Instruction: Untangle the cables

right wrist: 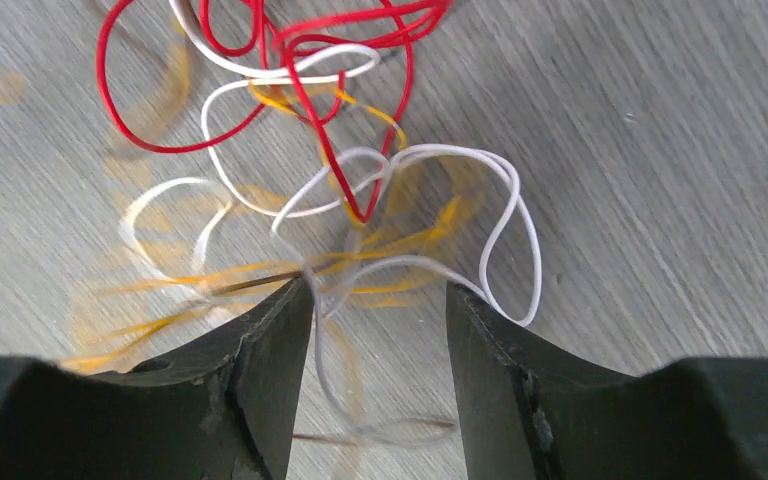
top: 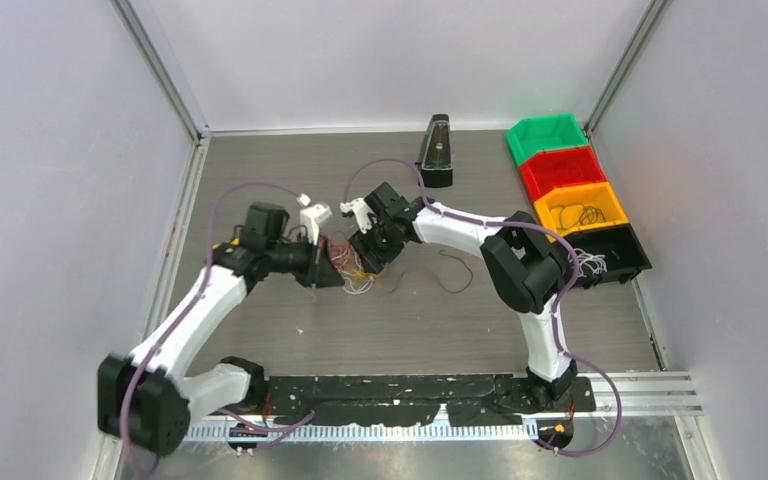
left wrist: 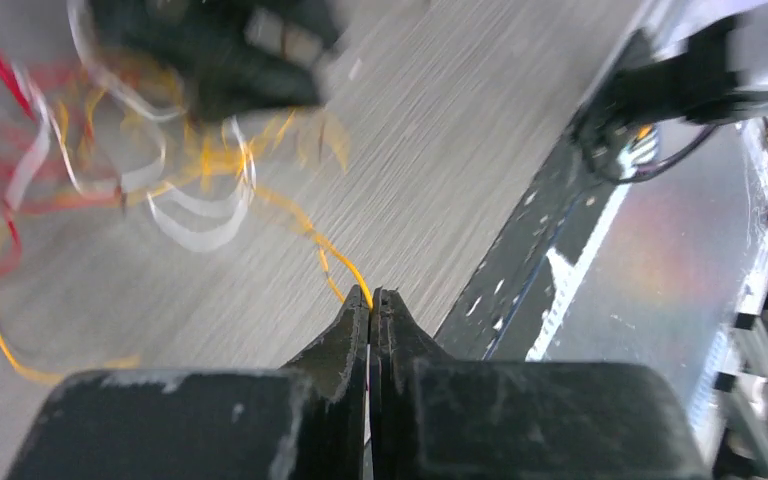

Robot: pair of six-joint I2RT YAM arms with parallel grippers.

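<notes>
A small tangle of cables (top: 348, 266) in red, white, yellow and orange lies mid-table between my two grippers. My left gripper (top: 318, 272) is just left of it and is shut on a yellow cable (left wrist: 345, 262) that runs from its tips (left wrist: 371, 293) back into the blurred tangle (left wrist: 110, 170). My right gripper (top: 368, 256) is at the tangle's right side, open, its jaws (right wrist: 380, 300) straddling white loops (right wrist: 440, 200) and blurred yellow strands, with red loops (right wrist: 290, 60) beyond. A loose dark brown cable (top: 452, 272) lies to the right.
Green (top: 546, 136), red (top: 562, 168), yellow (top: 580, 208) and black (top: 615, 256) bins stand in a row at the right; the yellow one holds wires. A black wedge-shaped object (top: 436, 150) stands at the back. A black rail (top: 410, 392) runs along the near edge.
</notes>
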